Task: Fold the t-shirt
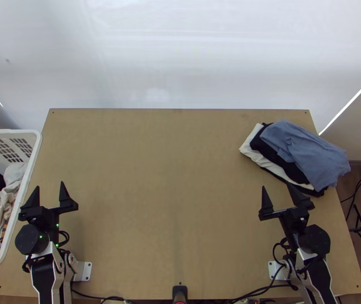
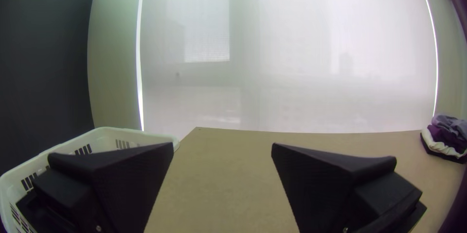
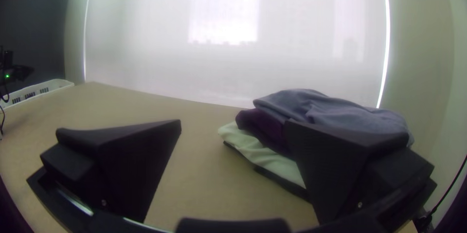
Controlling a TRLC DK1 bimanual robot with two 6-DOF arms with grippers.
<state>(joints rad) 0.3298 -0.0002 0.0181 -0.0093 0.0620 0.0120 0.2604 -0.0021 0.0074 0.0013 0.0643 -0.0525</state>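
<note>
Folded garments lie stacked at the table's far right: a blue-grey cloth [image 1: 302,152] on top, a dark one [image 1: 274,158] beneath it, then a white one [image 1: 254,152] over another dark layer. My left gripper [image 1: 50,187] is open over the table's left side, beside the basket; its fingers stand wide apart in the left wrist view [image 2: 223,148]. My right gripper [image 1: 277,188] is open just in front of the stack. In the right wrist view, the right gripper [image 3: 233,123] holds nothing, and one finger hides part of the pile.
A white basket [image 1: 37,152] with dark, white and grey clothes [image 1: 3,202] stands at the table's left edge. Bare wood of the table [image 1: 165,192] stretches between the arms. Cables run along the near edge, and a pale screen [image 1: 180,61] rises behind.
</note>
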